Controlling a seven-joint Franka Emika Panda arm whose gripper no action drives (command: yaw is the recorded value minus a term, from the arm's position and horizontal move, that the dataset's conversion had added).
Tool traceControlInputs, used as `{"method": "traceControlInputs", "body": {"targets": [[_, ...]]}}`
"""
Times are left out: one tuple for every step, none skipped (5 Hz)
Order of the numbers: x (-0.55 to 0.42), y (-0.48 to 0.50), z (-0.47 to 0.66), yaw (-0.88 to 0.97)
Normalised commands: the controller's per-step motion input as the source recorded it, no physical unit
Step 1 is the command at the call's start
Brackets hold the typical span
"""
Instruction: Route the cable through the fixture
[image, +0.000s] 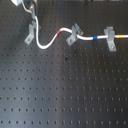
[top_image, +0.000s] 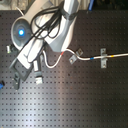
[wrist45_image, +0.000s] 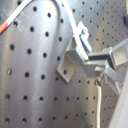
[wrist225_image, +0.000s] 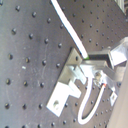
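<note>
The cable (image: 47, 44) is a thin white cord. It runs from the yellow band at the first exterior view's right, past a blue and a red band, and loops toward the fixture (image: 31, 34), a narrow grey forked clip. My gripper (image: 33, 19) stands just above that clip and is shut on the cable near its end. In both wrist views the cable (wrist45_image: 70, 17) (wrist225_image: 67, 22) comes down to the clip's forked top (wrist45_image: 70, 62) (wrist225_image: 67, 82) and into my fingers (wrist45_image: 102, 59). A short loose end curls behind them (wrist225_image: 90, 102). I cannot tell whether the cable sits in the fork.
A second narrow clip (image: 74, 34) and a broader T-shaped clip (image: 110, 40) hold the cable further along the first exterior view's right. All stand on a black perforated board (image: 65, 90). In the second exterior view the arm (top_image: 45, 30) covers the upper left.
</note>
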Motion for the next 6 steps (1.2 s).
{"method": "traceControlInputs", "body": {"targets": [[-0.217,0.494,-0.02,0.15],[-0.178,0.147,0.05,-0.4],[-0.14,0.106,0.0,-0.49],[-0.109,0.064,0.0,-0.61],[-0.124,0.155,0.0,-0.43],[0.05,0.186,-0.08,-0.31]]}}
